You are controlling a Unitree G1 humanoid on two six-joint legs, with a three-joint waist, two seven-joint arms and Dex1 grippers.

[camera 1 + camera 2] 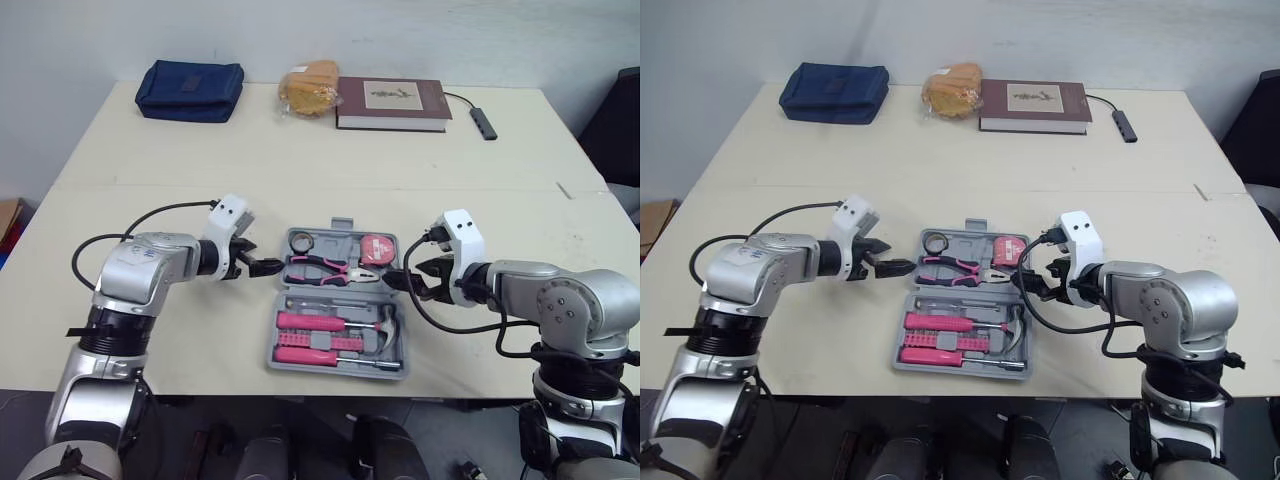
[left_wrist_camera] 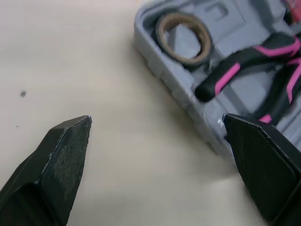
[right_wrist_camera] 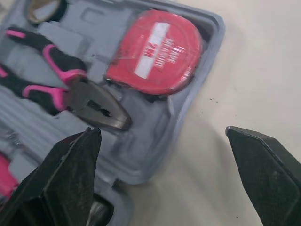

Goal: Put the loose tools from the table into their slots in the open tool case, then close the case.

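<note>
A: Beige table [image 1: 300, 150]. Where's the tool case [image 1: 340, 236]?
B: It lies open at mid-table. The pliers [image 1: 325, 268], tape measure [image 1: 378, 248], hammer [image 1: 385, 325] and pink screwdrivers [image 1: 315, 322] sit in their slots.
A: And the grippers?
B: Both are spread wide and empty: the left gripper [image 1: 268, 266] at the case's left edge, the right gripper [image 1: 412, 278] at its right.

Table [image 1: 150, 150] carries tool case [image 1: 300, 289], pouch [image 1: 190, 90], bread [image 1: 308, 88], book [image 1: 391, 103], adapter [image 1: 483, 122].

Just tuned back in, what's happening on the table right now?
The tool case lies open with pliers, tape measure and hammer seated in it. The left gripper and right gripper sit at either side of its far half, jaws open, holding nothing. The case is not yet closed.
</note>
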